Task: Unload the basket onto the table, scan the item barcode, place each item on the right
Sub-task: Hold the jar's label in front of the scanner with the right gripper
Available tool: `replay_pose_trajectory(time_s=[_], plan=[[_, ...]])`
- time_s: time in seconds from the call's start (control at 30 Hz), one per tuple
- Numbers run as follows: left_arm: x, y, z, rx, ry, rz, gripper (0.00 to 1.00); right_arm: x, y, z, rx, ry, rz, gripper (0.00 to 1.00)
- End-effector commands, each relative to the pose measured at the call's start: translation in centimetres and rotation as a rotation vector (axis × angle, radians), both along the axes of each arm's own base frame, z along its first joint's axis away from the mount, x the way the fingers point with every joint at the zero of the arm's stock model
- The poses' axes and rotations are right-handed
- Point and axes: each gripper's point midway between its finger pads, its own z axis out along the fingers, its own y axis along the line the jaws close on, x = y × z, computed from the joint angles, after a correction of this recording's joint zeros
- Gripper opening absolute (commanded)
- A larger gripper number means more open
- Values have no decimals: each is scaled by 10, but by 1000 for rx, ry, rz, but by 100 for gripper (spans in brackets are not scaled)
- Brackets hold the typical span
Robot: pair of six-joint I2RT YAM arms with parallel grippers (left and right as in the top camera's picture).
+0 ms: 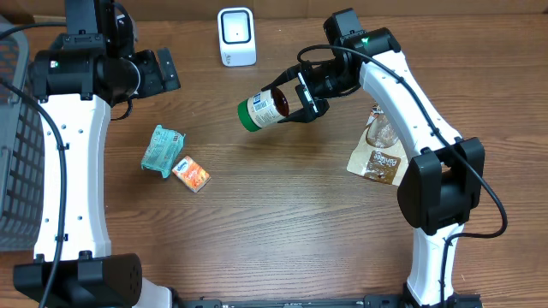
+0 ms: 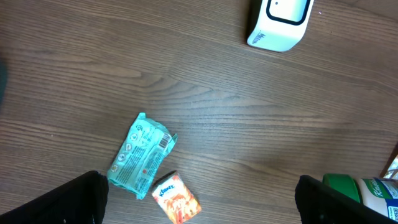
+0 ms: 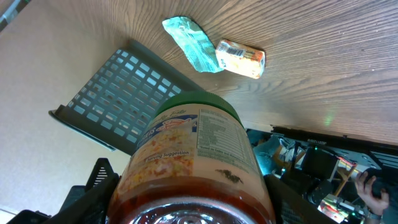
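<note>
**Jar held on its side in front of the scanner**

The right gripper [image 1: 301, 100] pinches a jar [image 1: 262, 111] with a green lid. Its fingers press on the glass body near the base, so the lid end juts out to the left and the printed label stays uncovered. The jar hangs above the table [image 1: 282, 231], tipped on its side, in front of the white scanner [image 1: 236, 36] and slightly to its right, not touching it. Gripping low on the jar looks deliberate, since it leaves the label free to face the scanner's window. The right wrist view shows a panel of small print on the label, but I cannot pick out a barcode there. The jar probably needs to be rolled or swung closer before a scan can register.

The left gripper [image 1: 164, 71] is spread wide and holds nothing, up at the far left, clear of the scanner. A teal packet [image 1: 162, 149] and a small orange pack [image 1: 191, 174] lie just beside each other on the table. A brown pouch [image 1: 377, 156] lies by the right arm, and a grey basket [image 1: 17, 145] sits at the left edge.
</note>
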Motion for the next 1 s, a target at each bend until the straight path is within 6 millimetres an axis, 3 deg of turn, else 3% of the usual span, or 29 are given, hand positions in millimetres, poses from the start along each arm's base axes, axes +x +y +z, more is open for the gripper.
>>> replay_pose_trajectory(time_s=[0.0, 0.07, 0.2, 0.23, 0.3, 0.43, 0.53, 0.6, 0.67, 0.8, 0.97], plan=[[1, 2, -3, 11, 7, -4, 100, 0, 6, 23, 59, -60, 25, 43], [1, 2, -3, 11, 7, -4, 100, 1, 6, 17, 30, -150, 67, 43], [1, 2, -3, 11, 7, -4, 100, 7, 4, -10, -122, -535, 297, 44], [1, 2, -3, 11, 7, -4, 99, 13, 5, -17, -174, -692, 397, 44], [1, 2, -3, 11, 7, -4, 100, 25, 5, -22, -248, -780, 425, 57], [1, 2, -3, 11, 7, -4, 99, 69, 4, -17, -385, -970, 366, 59], [1, 2, -3, 11, 7, -4, 100, 123, -8, 1, -590, -1177, 246, 59], [1, 2, -3, 11, 7, -4, 100, 158, -15, 25, -734, -1321, 119, 58], [1, 2, -3, 11, 7, -4, 100, 176, -15, 44, -796, -1411, 24, 61], [1, 2, -3, 11, 7, -4, 100, 198, 0, 79, -856, -1613, -82, 61], [1, 2, -3, 11, 7, -4, 100, 214, 13, 105, -950, -1795, -200, 60]])
